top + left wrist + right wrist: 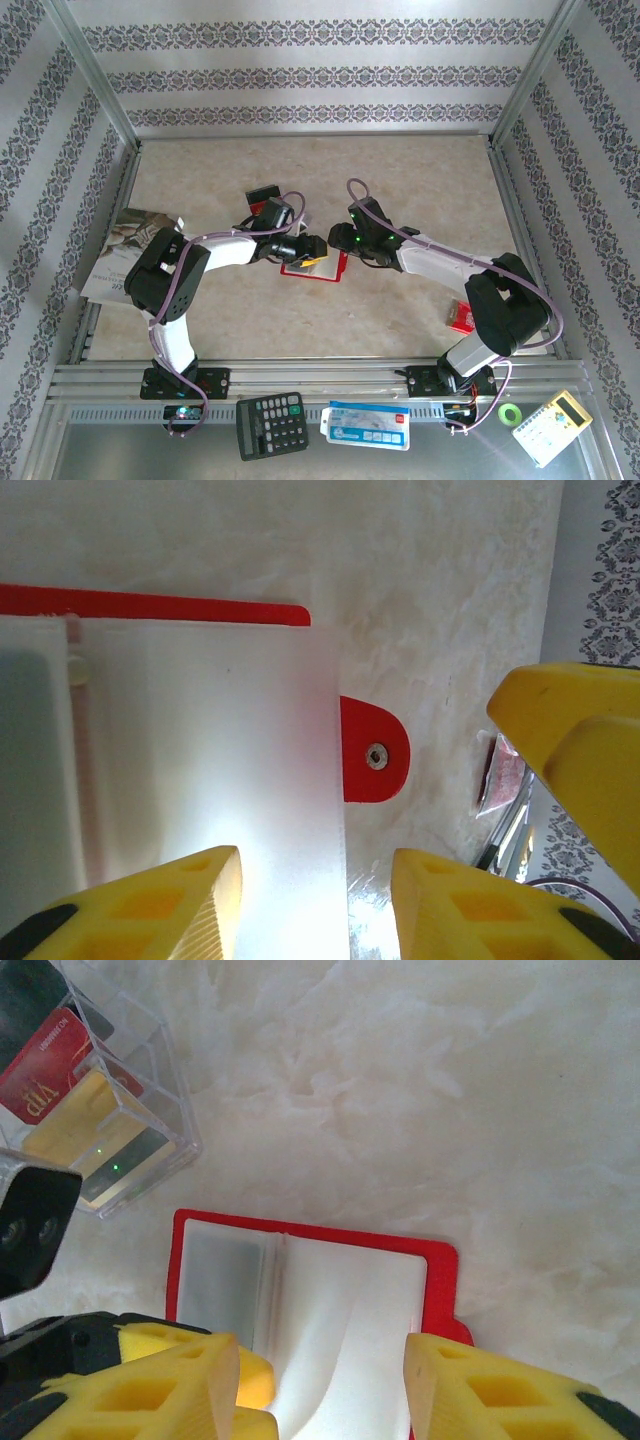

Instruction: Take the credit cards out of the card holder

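holder: red folding card holder (440, 1270) laid open on the pale desk (450, 1080) | left hand (315, 900): seen open at its tabbed edge | right hand (320, 1380): seen open above it

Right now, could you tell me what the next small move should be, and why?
Probably shift the right gripper over the card holder's greyer pocket and pinch there. Both it and the left gripper stand open, holding nothing; the clear box already holds red, tan and dark cards; that pocket looks darker than its pale neighbour, perhaps a last card.
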Controlling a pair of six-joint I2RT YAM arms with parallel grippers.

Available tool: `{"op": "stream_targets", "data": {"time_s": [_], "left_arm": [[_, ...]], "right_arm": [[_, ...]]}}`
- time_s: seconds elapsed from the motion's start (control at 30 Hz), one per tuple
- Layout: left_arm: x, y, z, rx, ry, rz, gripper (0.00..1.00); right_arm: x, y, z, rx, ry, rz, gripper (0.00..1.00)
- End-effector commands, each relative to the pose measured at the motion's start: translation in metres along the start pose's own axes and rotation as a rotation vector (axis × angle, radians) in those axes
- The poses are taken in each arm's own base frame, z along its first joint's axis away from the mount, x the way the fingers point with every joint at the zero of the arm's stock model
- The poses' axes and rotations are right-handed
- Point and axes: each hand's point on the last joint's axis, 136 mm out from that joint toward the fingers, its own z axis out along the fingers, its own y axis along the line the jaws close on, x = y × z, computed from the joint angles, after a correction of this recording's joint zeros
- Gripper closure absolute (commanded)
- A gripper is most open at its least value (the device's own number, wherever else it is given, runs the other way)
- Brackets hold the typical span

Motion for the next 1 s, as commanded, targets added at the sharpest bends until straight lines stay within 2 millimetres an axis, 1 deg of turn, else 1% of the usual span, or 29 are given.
{"op": "stream_targets", "data": {"time_s": [0.0,0.17,0.33,0.43,0.53,0.67,0.8,0.87,0.97], "left_arm": [[-0.007,-0.005,0.002,-0.008,-0.027,0.004,0.54],[-0.004,-0.002,0.004,-0.011,-0.013,-0.006,0.53],[-0.006,0.002,-0.005,-0.059,-0.018,0.013,0.54],[-0.013,0.013,-0.024,-0.115,-0.047,0.006,0.53],[-0.021,0.024,-0.052,-0.157,-0.097,-0.012,0.52],[-0.024,0.051,-0.088,-0.225,-0.165,-0.064,0.48],[-0.025,0.078,-0.122,-0.297,-0.239,-0.127,0.43],[-0.025,0.087,-0.134,-0.319,-0.265,-0.148,0.4],[-0.024,0.092,-0.146,-0.343,-0.299,-0.16,0.33]], "right_arm": [[-0.003,-0.002,-0.004,0.002,-0.021,0.017,0.52],[-0.003,-0.002,-0.005,0.004,-0.018,0.014,0.52],[-0.003,0.006,-0.005,0.002,-0.008,-0.017,0.51],[0.001,0.013,-0.002,0.031,0.014,-0.074,0.51],[0.01,0.019,0.006,0.062,0.047,-0.114,0.49],[0.025,0.029,0.022,0.092,0.104,-0.151,0.46],[0.041,0.038,0.039,0.132,0.16,-0.216,0.41],[0.049,0.04,0.047,0.158,0.193,-0.243,0.39],[0.056,0.04,0.058,0.2,0.229,-0.276,0.37]]}}
